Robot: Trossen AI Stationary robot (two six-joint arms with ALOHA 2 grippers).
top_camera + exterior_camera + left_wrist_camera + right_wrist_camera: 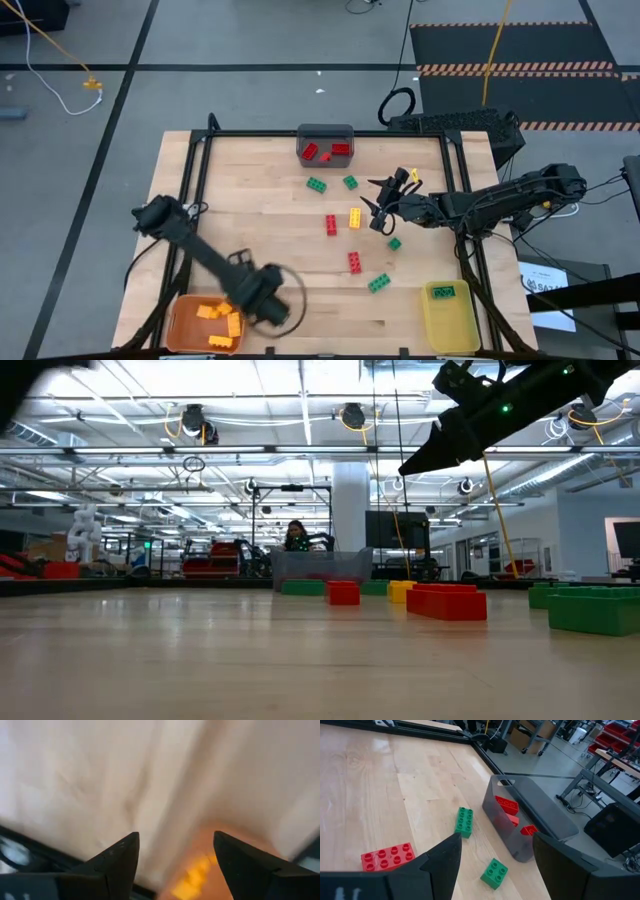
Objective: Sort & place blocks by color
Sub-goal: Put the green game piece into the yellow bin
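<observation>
Loose blocks lie flat on the wooden table (250, 200): green ones (316, 184) (350, 182) (394, 243) (379, 283), red ones (331, 225) (354, 262) and a yellow one (354, 218). My left gripper (262, 300) (175, 837) hangs open and empty above the table, just right of the orange bin (205, 322), pointing down. My right gripper (375, 205) (495, 837) hovers open and empty above the table's right half, right of the red and yellow blocks, aimed toward the far left. In its wrist view lie a red block (388, 857) and two green ones (464, 821) (494, 872).
The orange bin at the near left holds several yellow-orange blocks (222, 317). A gray bin (325, 143) at the far edge holds red blocks (340, 150). A yellow bin (449, 315) at the near right holds a green block (443, 292). A black frame (200, 170) borders the table.
</observation>
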